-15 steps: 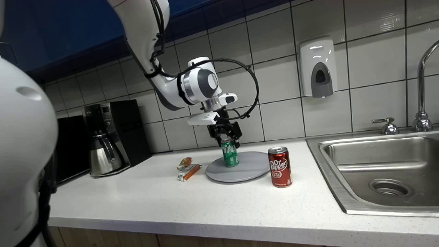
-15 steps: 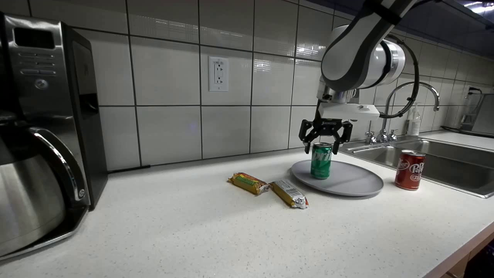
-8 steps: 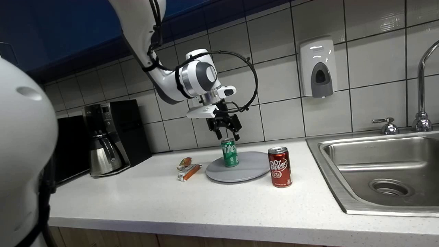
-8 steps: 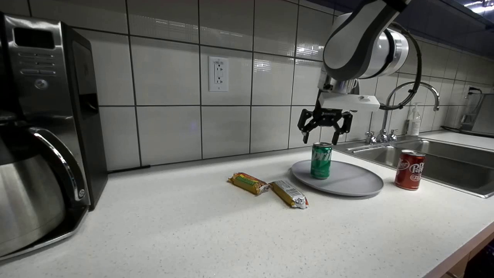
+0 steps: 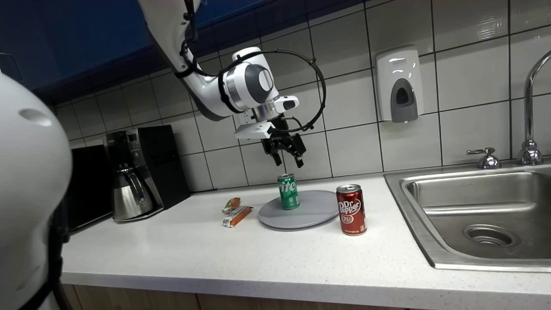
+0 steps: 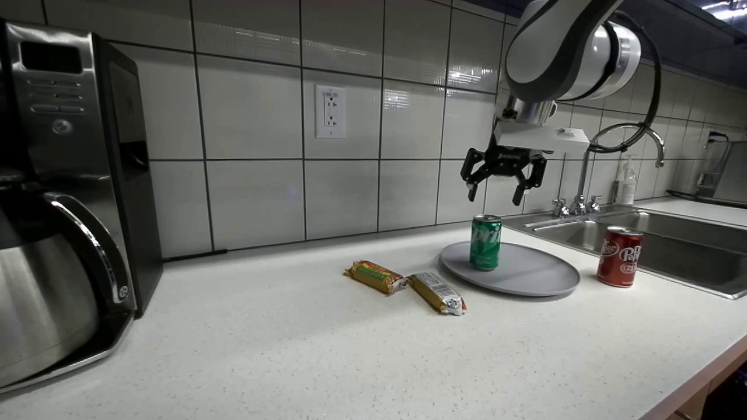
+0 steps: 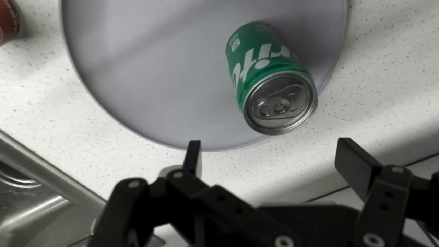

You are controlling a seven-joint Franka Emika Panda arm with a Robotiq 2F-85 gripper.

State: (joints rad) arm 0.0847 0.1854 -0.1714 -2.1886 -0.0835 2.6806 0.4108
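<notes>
A green Sprite can (image 5: 289,192) stands upright on a round grey plate (image 5: 318,211), near its edge, in both exterior views. Above the can hangs my black gripper (image 6: 495,200), its jaws wide apart with nothing between them. A gap shows between the fingertips and the can's lid. From the wrist view, the silver top of the Sprite can (image 7: 280,103) lies just beyond the gripper (image 7: 270,141), clear of both fingers. A red Dr Pepper can (image 5: 351,210) stands upright on the counter beside the plate; only part of this Dr Pepper can (image 7: 7,22) enters the wrist view.
Two wrapped snack bars, an orange-and-white one (image 5: 237,216) and a yellow one (image 6: 376,276), lie on the counter beside the plate. A steel sink (image 5: 415,219) is set in past the red can. A coffee maker (image 5: 146,163) stands at the opposite end, against the tiled wall.
My gripper has risen from around the top of the Sprite can to well above it, drifting slightly sideways. Its jaws are a little wider. The can has stayed upright on the plate.
</notes>
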